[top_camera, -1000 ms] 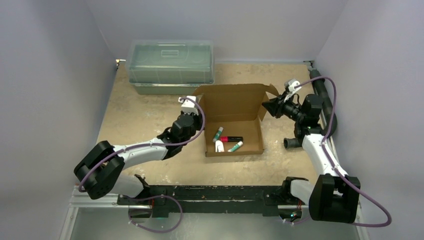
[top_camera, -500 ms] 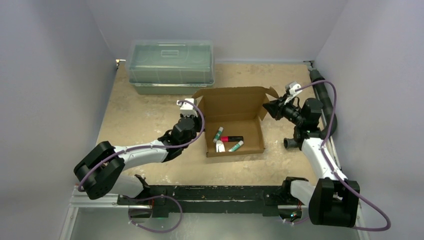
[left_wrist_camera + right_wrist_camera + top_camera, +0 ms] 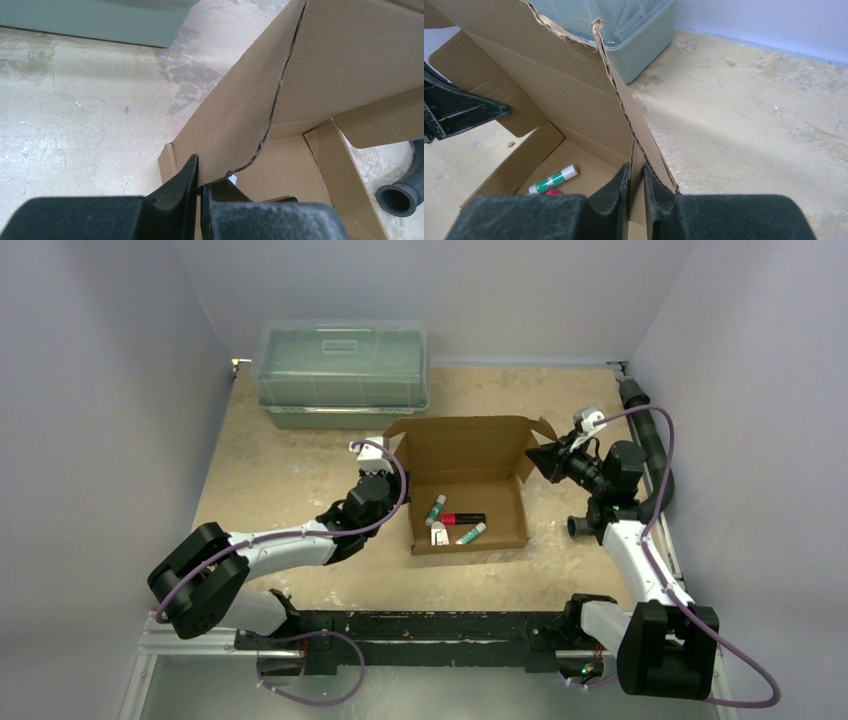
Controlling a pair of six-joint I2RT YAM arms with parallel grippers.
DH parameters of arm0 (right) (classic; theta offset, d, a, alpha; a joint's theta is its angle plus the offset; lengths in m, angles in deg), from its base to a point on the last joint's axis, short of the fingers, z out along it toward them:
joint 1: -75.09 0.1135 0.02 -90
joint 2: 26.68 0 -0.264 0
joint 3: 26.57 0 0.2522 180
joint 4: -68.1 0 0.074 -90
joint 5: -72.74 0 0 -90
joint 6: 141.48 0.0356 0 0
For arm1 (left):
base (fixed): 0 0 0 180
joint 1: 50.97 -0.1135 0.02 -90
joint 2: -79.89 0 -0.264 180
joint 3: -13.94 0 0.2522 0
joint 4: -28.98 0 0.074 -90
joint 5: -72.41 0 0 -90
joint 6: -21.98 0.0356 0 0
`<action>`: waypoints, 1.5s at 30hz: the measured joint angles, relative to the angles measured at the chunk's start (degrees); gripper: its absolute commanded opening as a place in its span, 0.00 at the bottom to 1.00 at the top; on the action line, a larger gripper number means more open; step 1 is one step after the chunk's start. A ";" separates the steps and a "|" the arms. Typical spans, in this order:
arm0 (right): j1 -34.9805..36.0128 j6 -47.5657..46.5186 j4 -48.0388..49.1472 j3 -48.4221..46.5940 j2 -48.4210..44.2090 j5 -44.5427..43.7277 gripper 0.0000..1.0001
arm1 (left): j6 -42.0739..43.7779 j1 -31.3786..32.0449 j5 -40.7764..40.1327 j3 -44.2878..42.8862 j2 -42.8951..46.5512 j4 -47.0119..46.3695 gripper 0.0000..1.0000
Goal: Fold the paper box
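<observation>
left gripper [image 3: 199, 175] pinched tight on paper box [image 3: 468, 452] left wall, right gripper [image 3: 637, 175] jaws narrowly clamping its right flap

Left arm [image 3: 280, 540] low, stretched forward and inward; left gripper [image 3: 199, 172] pinched tight. Right arm [image 3: 630, 550] bent upward at the elbow — right gripper [image 3: 637, 175] aimed inward, jaws clamped narrow, facing the left one.

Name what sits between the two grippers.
The paper box, tubes on its floor, spans from left gripper to right gripper, seen in the top view.
</observation>
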State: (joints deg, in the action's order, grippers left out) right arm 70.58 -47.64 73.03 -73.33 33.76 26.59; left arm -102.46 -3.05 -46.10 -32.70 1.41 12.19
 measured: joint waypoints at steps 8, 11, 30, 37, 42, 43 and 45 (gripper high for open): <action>-0.02 4.37 2.08 1.22 -0.63 0.42 0.19 | -1.46 0.24 -0.55 0.02 0.02 0.17 0.00; -0.02 5.53 2.49 1.46 -0.63 0.42 0.21 | -1.86 0.33 -0.72 0.02 0.00 0.20 0.00; 0.13 7.72 0.52 1.53 -0.48 1.53 0.33 | -1.90 2.27 -3.61 0.31 -0.37 -0.15 0.00; 0.11 5.97 -1.70 1.42 -0.48 1.62 0.28 | -0.92 3.13 -4.81 0.31 -0.63 -0.15 0.00; 0.13 3.06 -5.68 0.35 -0.46 0.83 0.28 | -0.39 3.50 -5.20 0.33 -0.70 -0.13 0.00; 0.17 2.49 -6.38 0.13 -0.46 0.70 0.28 | -0.35 3.54 -5.25 0.33 -0.70 -0.13 0.00; 0.31 1.60 -7.65 -0.22 -0.46 0.52 0.28 | -0.33 3.58 -5.31 0.44 -0.72 -0.15 0.00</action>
State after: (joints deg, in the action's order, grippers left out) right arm 70.88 -46.05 65.39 -73.55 33.30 27.12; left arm -102.78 0.54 -51.41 -32.26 0.69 12.04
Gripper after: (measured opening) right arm 0.287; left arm 0.009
